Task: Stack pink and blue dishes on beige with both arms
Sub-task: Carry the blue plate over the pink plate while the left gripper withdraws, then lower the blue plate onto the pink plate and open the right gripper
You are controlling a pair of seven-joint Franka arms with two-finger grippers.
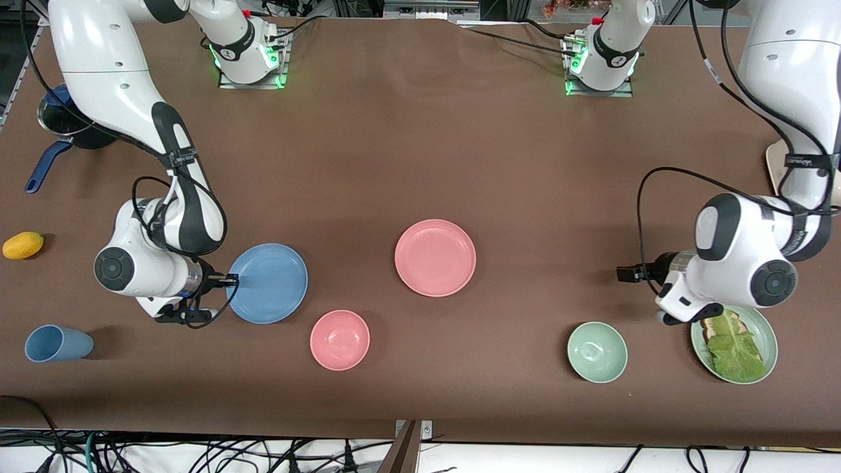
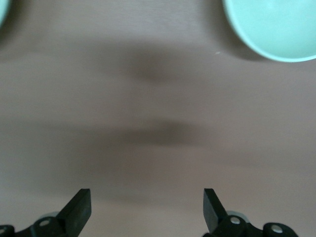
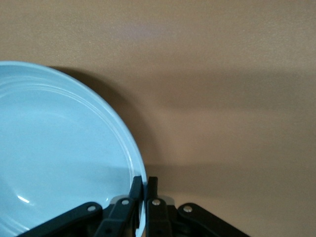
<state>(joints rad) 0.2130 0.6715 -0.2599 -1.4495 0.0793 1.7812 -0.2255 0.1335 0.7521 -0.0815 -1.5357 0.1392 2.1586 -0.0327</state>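
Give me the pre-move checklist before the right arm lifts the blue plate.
1. Right tool shut on the blue plate rim: ok.
2. Pink plate lies apart from the blue plate: ok.
3. Pink bowl sits close to the blue plate, nearer the front camera, not touching: ok.
4. Left tool open, over bare table by the green bowl: ok.
5. Beige plate mostly hidden by the left arm: cannot tell whether it is free.
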